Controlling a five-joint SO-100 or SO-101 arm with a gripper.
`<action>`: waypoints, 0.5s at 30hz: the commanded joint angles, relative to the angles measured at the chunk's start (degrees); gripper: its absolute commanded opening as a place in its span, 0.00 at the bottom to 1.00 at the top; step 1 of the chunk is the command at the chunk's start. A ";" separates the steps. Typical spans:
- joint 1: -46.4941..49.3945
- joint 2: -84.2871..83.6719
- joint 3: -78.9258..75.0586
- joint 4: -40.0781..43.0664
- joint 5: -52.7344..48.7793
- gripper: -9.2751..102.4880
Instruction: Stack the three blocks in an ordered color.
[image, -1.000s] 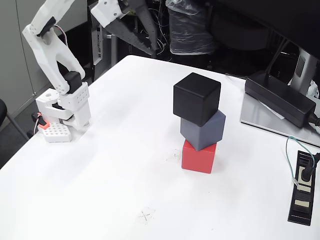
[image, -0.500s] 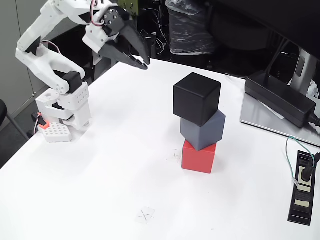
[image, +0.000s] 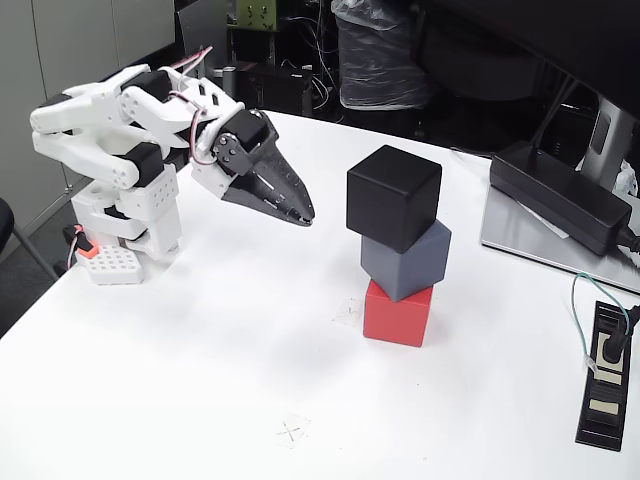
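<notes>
in the fixed view we saw the three blocks already standing as one tower near the middle of the white table (image: 200, 340); the red block (image: 397, 314) was at the bottom on the table, the slate grey block (image: 406, 259) sat on it, turned a little so that its corners went past the red one, and the black block (image: 393, 197) was on top, also turned a little and leaning slightly out to the left of the view; we judged that the stacking step was finished and that the arm was in the step of going to its rest pose; the gripper (image: 300, 215) hung above the table to the left of the tower, apart from it, holding nothing, its dark fingers brought together to a point; the arm was folded low over its base (image: 125, 235); for the next move we thought only a calm parking was needed, with the gripper kept well away from the tower, because the twisted upper blocks looked easy to push off; on the right side lay a flat black power brick (image: 560, 195) with its cable, and a black power strip (image: 607, 375) with a plug in it; we found no brand, label or writing that we could read; two small pencil crosses on the table carried no text.
</notes>
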 joint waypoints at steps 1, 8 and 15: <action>-0.44 1.67 2.81 -3.34 3.25 0.08; -2.02 5.01 8.88 -6.86 4.04 0.08; -7.03 5.01 8.79 -6.94 4.13 0.08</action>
